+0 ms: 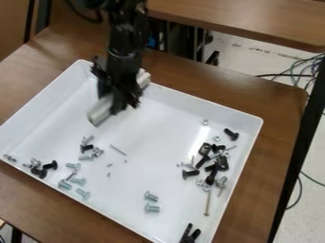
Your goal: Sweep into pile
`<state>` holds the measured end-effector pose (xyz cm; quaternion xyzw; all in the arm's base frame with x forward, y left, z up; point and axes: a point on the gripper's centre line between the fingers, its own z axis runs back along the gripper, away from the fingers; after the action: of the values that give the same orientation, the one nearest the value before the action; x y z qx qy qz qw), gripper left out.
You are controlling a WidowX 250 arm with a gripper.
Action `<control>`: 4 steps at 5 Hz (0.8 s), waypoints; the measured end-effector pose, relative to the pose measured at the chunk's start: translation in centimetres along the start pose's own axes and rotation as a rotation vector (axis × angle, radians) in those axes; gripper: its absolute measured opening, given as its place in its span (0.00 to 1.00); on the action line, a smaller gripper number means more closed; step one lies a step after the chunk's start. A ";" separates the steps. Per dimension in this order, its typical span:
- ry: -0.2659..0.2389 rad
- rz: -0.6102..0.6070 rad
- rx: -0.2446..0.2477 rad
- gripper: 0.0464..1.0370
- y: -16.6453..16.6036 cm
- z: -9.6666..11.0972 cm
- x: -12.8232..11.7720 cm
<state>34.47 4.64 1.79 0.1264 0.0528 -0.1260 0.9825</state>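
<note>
Screws [83, 193] lie scattered in the white tray [251, 124] on the bench [279, 107] in the camera view. The densest cluster, mixed black and silver, occupies the right side of the tray, with nuts [205, 122] among and above it. Smaller groups lie along the left and lower-left sides; two silver screws are positioned side by side at lower centre. The end effector [117, 100] is located over the upper-left portion of the tray, clamped on a pale bar [100, 114] oriented diagonally.
</note>
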 end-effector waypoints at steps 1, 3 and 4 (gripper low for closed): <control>-0.004 0.023 -0.015 0.32 3.4 -2.2 -1.6; -0.037 0.110 -0.088 0.32 9.7 -9.7 -8.2; -0.054 0.125 -0.096 0.32 9.0 -10.2 -9.3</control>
<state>27.10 17.89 -4.64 0.0786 0.0241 -0.0654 0.9945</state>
